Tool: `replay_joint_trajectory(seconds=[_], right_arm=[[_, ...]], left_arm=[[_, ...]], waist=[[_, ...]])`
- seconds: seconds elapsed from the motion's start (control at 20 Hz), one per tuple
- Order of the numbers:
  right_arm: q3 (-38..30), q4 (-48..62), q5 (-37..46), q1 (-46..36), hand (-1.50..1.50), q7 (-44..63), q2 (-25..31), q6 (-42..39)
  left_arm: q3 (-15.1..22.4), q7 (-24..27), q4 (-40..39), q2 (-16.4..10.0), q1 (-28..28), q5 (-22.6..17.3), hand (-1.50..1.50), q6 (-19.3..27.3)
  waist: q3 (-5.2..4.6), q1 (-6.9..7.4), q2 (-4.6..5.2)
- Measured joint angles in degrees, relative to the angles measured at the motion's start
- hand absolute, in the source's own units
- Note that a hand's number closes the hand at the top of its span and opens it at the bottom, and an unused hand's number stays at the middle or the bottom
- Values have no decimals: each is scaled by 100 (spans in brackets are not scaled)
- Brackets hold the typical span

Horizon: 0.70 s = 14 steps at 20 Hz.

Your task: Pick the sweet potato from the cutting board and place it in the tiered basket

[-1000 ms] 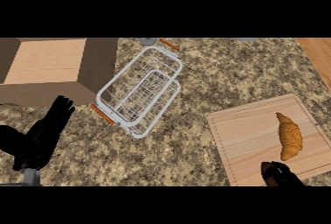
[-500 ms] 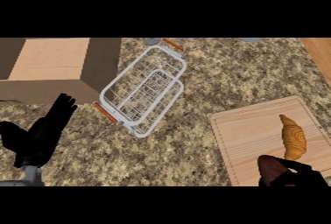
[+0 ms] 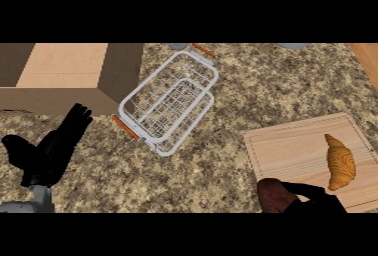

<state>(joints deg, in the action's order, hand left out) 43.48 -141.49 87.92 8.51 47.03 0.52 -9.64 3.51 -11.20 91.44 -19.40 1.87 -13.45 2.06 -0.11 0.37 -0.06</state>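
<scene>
The croissant [image 3: 341,162], orange, curved and pointed at its far end, lies on the right part of the wooden cutting board [image 3: 291,150]. My right hand [image 3: 306,199] comes in at the lower edge by the board's near left corner, down and left of the croissant and apart from it. It holds the reddish brown sweet potato at its left side. The white wire tiered basket [image 3: 170,102] with orange handles lies on the counter at centre left. My left hand [image 3: 52,155] rests open at the far left, fingers straight.
A brown box-like block [image 3: 66,70] sits at the top left, just beside the basket. Speckled stone counter [image 3: 221,180] stretches between the basket and the board. A wooden strip [image 3: 367,55] shows at the top right corner.
My right hand has come further up from the lower edge toward the board's near left corner. The croissant, basket and left hand have kept their places.
</scene>
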Motion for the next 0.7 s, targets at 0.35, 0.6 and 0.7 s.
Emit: replay_joint_trajectory(seconds=[0.35,0.6,0.7], right_arm=[[5,951,-692,-2245,150,1275,-22,-124],[-352,1974,-1430,-3565,150,1692,-7,85],[-562,2385,-1724,-4067,150,1802,-3,180]], left_arm=[[67,14,-113,104,136,112,0,-17],[82,44,-147,143,170,167,0,-34],[73,47,-176,139,203,150,0,-80]], waist=[[-4,115,25],[-4,167,23],[-5,191,25]])
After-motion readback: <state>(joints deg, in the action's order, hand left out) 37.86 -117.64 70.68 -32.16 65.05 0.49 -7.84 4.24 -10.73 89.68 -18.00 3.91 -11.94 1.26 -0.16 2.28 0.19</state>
